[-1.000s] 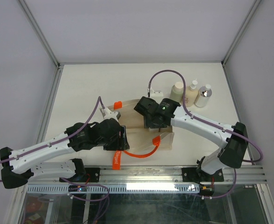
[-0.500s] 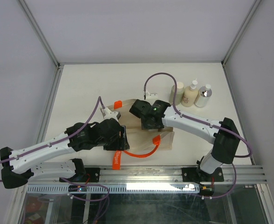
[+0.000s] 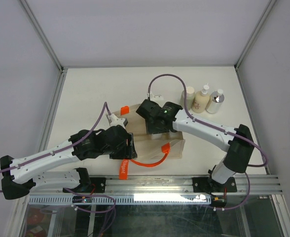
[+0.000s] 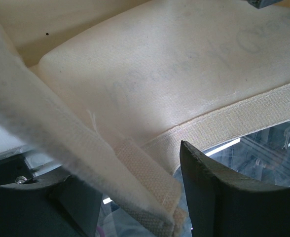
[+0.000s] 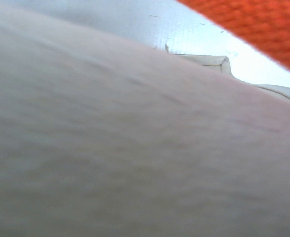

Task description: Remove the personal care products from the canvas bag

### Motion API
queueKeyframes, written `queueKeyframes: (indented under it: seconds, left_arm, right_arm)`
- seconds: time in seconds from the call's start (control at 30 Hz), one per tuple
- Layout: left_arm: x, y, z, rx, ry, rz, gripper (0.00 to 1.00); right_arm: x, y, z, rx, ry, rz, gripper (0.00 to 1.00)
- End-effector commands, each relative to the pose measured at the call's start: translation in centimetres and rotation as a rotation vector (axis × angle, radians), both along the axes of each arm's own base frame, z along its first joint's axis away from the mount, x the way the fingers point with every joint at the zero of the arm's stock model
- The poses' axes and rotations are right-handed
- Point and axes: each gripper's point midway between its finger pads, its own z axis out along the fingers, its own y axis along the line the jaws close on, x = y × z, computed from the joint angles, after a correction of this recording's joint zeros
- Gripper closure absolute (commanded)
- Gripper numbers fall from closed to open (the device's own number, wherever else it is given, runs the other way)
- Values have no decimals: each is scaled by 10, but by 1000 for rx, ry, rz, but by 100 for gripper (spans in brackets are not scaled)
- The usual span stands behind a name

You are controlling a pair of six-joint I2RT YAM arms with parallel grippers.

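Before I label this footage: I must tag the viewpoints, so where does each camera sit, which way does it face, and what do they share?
Top external: above and behind the robot, looking down on the table; shows the left gripper holding the canvas bag and the right gripper down at its opening.
Left wrist: looks along its dark fingers at the bag's rim between them.
Right wrist: pressed close to blurred canvas, orange handle top right; no fingers show.
Shared: all see the bag.

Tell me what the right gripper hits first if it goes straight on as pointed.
The canvas bag: its cloth fills the right wrist view, apparently very near the right gripper.
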Motion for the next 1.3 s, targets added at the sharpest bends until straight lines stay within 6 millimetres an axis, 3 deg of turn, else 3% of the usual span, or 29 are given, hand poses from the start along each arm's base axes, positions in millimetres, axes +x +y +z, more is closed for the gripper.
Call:
queueKeyframes:
  seconds: [0.0, 0.13, 0.33, 0.43, 0.6, 0.97, 1.1, 1.27]
  left_arm:
    - [5, -16, 13, -66, -36, -23, 42]
    - [6, -17, 14, -65, -36, -24, 42]
    - [5, -16, 12, -63, -31, -29, 42]
    - [4, -16, 11, -61, -29, -32, 42]
    - [3, -15, 10, -59, -30, -40, 42]
    - [1, -12, 11, -66, -39, -48, 42]
    - [1, -12, 11, -62, -40, -57, 41]
    - [1, -13, 11, -57, -40, -64, 41]
  right_arm:
    - [4, 43, 116, 446, -149, 80, 100]
    - [2, 36, 175, 758, -206, 82, 100]
    - [0, -1, 250, 1156, -321, 19, 100]
    - [0, -23, 275, 1178, -400, -12, 100]
    - [3, -67, 307, 1070, -594, -57, 100]
    - [-5, -178, 328, 651, -913, -186, 100]
    - [-7, -205, 313, 471, -916, -220, 100]
    - [-1, -228, 277, 237, -843, -274, 100]
